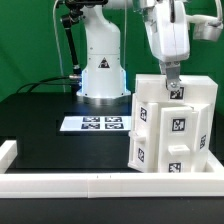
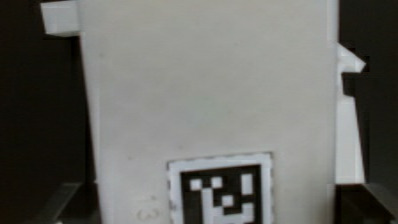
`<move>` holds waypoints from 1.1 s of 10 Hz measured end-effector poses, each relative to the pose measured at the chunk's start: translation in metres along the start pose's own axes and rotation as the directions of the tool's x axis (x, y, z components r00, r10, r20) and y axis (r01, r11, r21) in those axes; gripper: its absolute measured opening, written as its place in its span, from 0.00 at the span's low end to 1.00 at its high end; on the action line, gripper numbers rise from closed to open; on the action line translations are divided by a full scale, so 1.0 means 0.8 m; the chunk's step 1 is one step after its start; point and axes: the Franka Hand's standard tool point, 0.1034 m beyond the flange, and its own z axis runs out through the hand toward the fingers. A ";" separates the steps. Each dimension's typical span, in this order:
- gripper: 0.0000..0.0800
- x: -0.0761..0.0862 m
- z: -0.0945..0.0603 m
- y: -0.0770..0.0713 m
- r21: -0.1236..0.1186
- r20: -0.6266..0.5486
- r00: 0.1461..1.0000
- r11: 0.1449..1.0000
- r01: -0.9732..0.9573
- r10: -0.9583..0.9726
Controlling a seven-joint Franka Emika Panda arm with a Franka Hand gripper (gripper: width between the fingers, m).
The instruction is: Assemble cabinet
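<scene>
The cabinet (image 1: 170, 125) is a large white box with black-and-white tags, standing upright at the exterior view's right, close to the front rail. My gripper (image 1: 176, 90) comes down from above onto its top edge, beside a small tag there. In the wrist view one white cabinet panel (image 2: 205, 90) fills the picture, with a tag (image 2: 221, 190) low on it. My dark fingers (image 2: 64, 203) lie against both long sides of the panel, so the jaws are closed on it. The gripper midpoint (image 2: 217, 205) lies over the panel.
The marker board (image 1: 93, 124) lies flat on the black table in front of the robot base (image 1: 103, 75). A white rail (image 1: 90, 183) runs along the front edge, with a short side rail running back at the exterior view's left.
</scene>
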 end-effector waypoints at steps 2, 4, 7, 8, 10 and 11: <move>0.92 -0.002 0.000 0.000 0.000 0.006 1.000 1.000 0.020 -0.020; 0.98 -0.005 -0.007 -0.002 0.008 0.040 0.999 1.000 0.021 -0.021; 1.00 -0.013 -0.026 -0.010 0.031 0.076 0.997 0.999 0.013 -0.015; 1.00 -0.014 -0.026 -0.010 0.033 0.076 0.996 0.999 0.033 -0.036; 1.00 -0.014 -0.025 -0.010 0.035 0.074 0.994 0.996 0.078 -0.080; 1.00 -0.014 -0.024 -0.009 0.032 0.058 0.979 0.980 0.196 -0.197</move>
